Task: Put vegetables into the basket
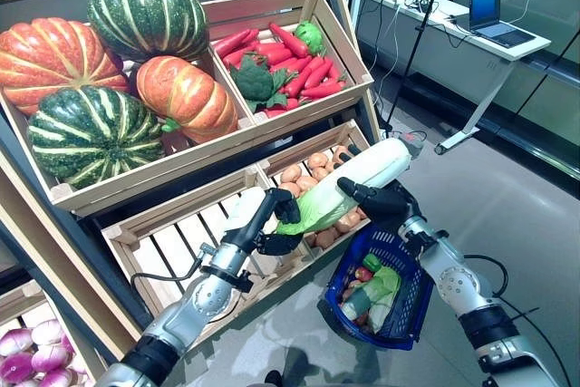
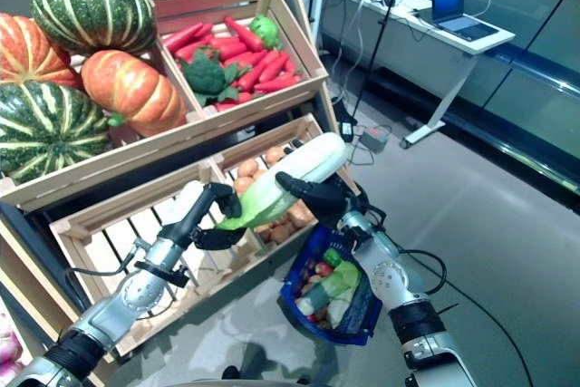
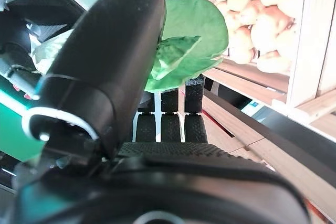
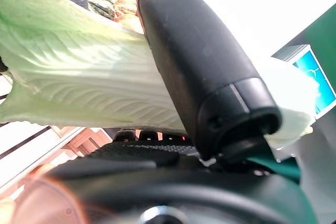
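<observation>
Cabbage: we see a long napa cabbage held slantwise in the air in front of the lower crates, white end up, green leaves down, above the basket.
Right hand: our right hand has its fingers and thumb open round the cabbage's middle.
Left hand: our left hand pinches the green leafy end between thumb and curled fingers.
Basket: the blue basket is below the right hand; how it is supported we cannot tell. It already holds several vegetables.
Shelf: pumpkins fill the upper left crate; red peppers and greens the upper right; potatoes lie in the lower right crate.
Background: a laptop on a white table.
</observation>
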